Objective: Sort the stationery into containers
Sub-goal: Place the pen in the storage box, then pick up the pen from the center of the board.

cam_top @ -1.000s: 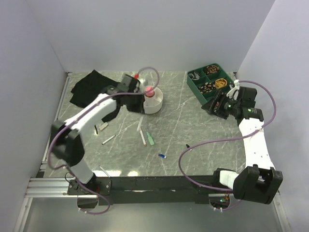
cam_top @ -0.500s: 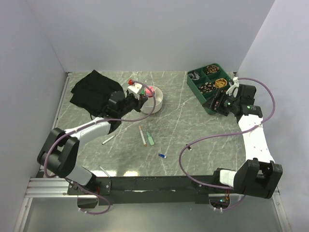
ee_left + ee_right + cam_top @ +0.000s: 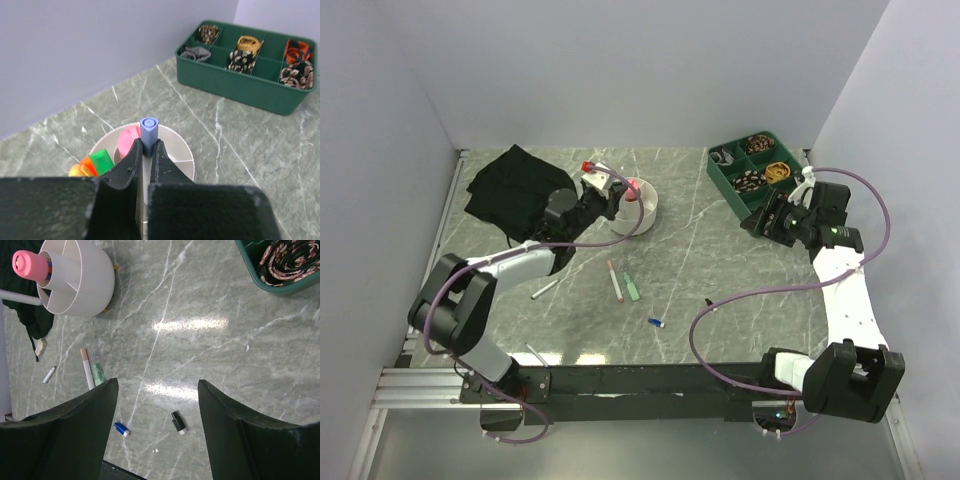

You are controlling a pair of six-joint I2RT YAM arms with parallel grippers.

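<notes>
The left arm has swung up to the white bowl's 9 o'clock side, its end effector (image 3: pixel 146 146) pinching a blue-capped pen (image 3: pixel 148 127) upright by the rim, so a drop-in looks imminent.

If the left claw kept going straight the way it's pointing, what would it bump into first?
Probably the white bowl. The left gripper, shut on a blue-capped pen, aims right at it, so the pen would likely reach the bowl first, though depth is unclear.
</notes>
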